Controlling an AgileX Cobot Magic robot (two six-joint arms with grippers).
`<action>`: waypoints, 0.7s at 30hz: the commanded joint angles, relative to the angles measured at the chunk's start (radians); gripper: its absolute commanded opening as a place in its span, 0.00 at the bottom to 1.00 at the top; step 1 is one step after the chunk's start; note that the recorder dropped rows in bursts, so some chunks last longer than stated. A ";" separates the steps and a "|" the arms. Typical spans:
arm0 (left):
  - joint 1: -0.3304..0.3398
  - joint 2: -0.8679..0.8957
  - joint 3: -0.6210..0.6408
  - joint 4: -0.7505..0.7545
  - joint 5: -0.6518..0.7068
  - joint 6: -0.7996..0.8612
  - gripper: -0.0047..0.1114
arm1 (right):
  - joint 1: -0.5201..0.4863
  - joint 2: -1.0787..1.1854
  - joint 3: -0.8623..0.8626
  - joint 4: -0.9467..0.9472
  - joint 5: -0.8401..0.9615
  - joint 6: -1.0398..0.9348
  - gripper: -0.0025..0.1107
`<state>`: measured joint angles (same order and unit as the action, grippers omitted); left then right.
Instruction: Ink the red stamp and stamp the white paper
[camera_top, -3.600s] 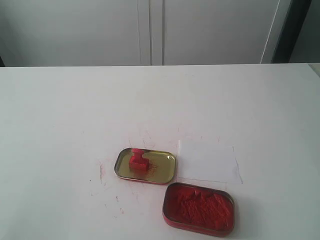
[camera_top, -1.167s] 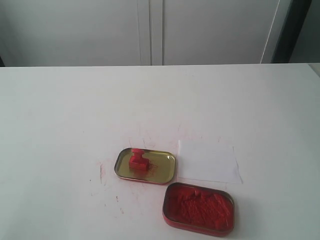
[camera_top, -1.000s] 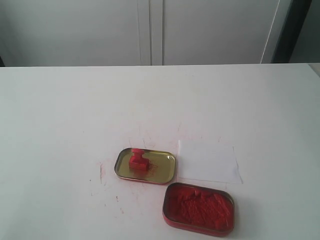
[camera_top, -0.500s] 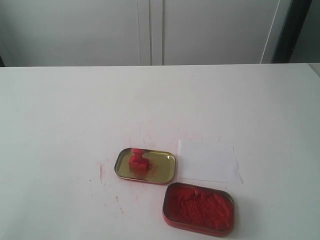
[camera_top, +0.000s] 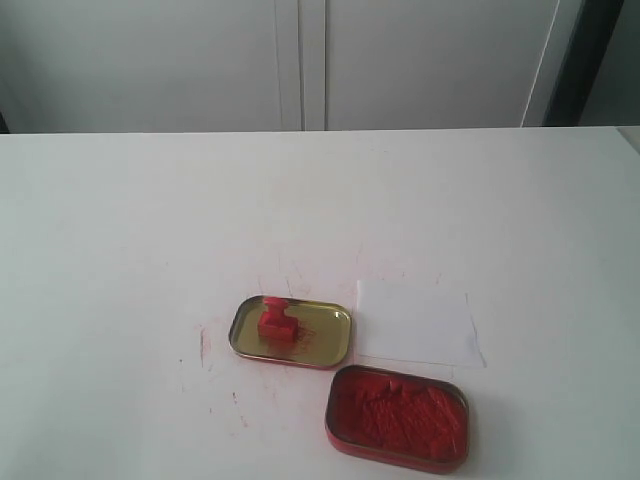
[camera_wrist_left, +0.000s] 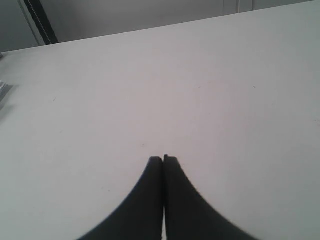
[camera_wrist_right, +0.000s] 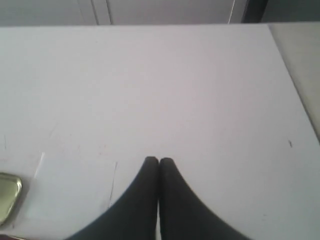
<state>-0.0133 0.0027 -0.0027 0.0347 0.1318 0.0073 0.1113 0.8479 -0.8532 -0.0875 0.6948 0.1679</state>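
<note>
Standing upright in the gold lid (camera_top: 328, 326) on the near desk (camera_top: 150, 220), just left of the white paper (camera_top: 415, 322), the red stamp (camera_top: 276, 322) looks light, rigid and slick; its narrow handle seems the place to pinch. Fingers of the left gripper (camera_wrist_left: 163, 159) and right gripper (camera_wrist_right: 159, 160) are pressed together, holding nothing.

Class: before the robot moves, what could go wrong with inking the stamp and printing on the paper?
1. The stamp is small and stands in a shallow lid; an off-centre grasp could tip it.
2. The paper lies loose beside the open ink tin; pressing might shift it and smear the print.
</note>
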 joint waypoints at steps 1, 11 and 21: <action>0.002 -0.003 0.003 -0.003 0.000 0.001 0.04 | -0.002 0.140 -0.058 0.024 0.051 -0.049 0.02; 0.002 -0.003 0.003 -0.003 0.000 0.001 0.04 | -0.002 0.370 -0.141 0.087 0.087 -0.134 0.02; 0.002 -0.003 0.003 -0.003 0.000 0.001 0.04 | 0.038 0.540 -0.241 0.165 0.146 -0.220 0.02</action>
<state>-0.0133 0.0027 -0.0027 0.0347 0.1318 0.0073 0.1237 1.3569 -1.0692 0.0650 0.8326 -0.0303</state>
